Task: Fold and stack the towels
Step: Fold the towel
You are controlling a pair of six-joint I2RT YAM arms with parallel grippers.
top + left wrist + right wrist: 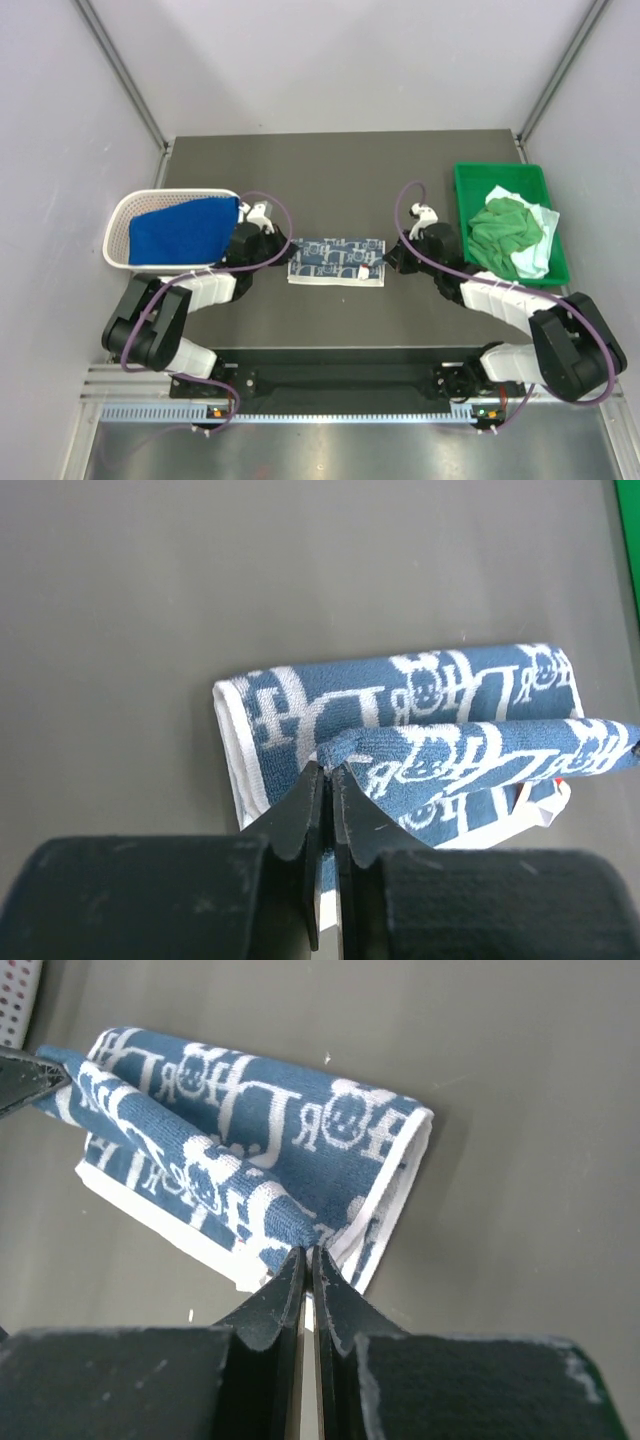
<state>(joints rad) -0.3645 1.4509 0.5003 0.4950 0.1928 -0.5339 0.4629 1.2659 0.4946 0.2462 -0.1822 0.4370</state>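
Note:
A blue towel with white print (336, 260) lies partly folded on the dark table between the arms. My left gripper (285, 252) is shut on its left end; the left wrist view shows the jaws (329, 770) pinching a lifted fold of the towel (450, 750). My right gripper (385, 262) is shut on its right end; the right wrist view shows the jaws (308, 1252) pinching the towel's (250, 1130) near fold. A royal blue towel (180, 232) lies in the white basket (125, 215). A bright green towel (505, 228) and a pale one (538, 250) lie crumpled in the green tray (470, 180).
The white mesh basket stands at the table's left edge and the green tray at its right edge. Grey walls enclose the table (340, 170) on three sides. The arm bases sit on the rail at the near edge.

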